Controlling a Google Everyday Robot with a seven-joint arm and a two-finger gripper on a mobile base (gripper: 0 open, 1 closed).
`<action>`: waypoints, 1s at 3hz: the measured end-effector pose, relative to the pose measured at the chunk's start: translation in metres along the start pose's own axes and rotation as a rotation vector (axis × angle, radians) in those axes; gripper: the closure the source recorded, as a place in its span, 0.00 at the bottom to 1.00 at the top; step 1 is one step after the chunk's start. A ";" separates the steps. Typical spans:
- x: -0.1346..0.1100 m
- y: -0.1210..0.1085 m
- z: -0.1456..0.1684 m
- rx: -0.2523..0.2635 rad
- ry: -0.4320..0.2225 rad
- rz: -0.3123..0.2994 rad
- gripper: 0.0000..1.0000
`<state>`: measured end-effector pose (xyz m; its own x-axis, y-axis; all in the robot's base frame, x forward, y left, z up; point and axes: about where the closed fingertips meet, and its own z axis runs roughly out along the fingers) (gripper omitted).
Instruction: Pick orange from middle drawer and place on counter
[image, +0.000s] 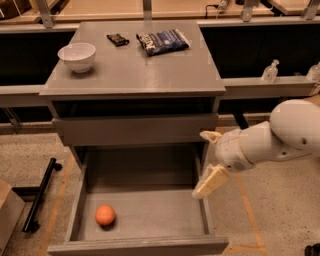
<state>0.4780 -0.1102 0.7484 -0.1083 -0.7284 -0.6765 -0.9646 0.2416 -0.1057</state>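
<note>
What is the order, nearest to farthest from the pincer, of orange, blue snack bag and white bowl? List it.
The pincer hangs open at the right wall of the middle drawer.
1. Orange, drawer floor, front left.
2. Blue snack bag, back of the counter.
3. White bowl, counter's far left.
</note>
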 end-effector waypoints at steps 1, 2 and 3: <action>-0.002 -0.011 0.051 -0.017 -0.068 -0.014 0.00; -0.006 -0.020 0.100 -0.043 -0.116 -0.033 0.00; -0.003 -0.019 0.107 -0.050 -0.121 -0.026 0.00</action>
<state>0.5227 -0.0440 0.6743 -0.0563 -0.6507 -0.7572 -0.9779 0.1890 -0.0897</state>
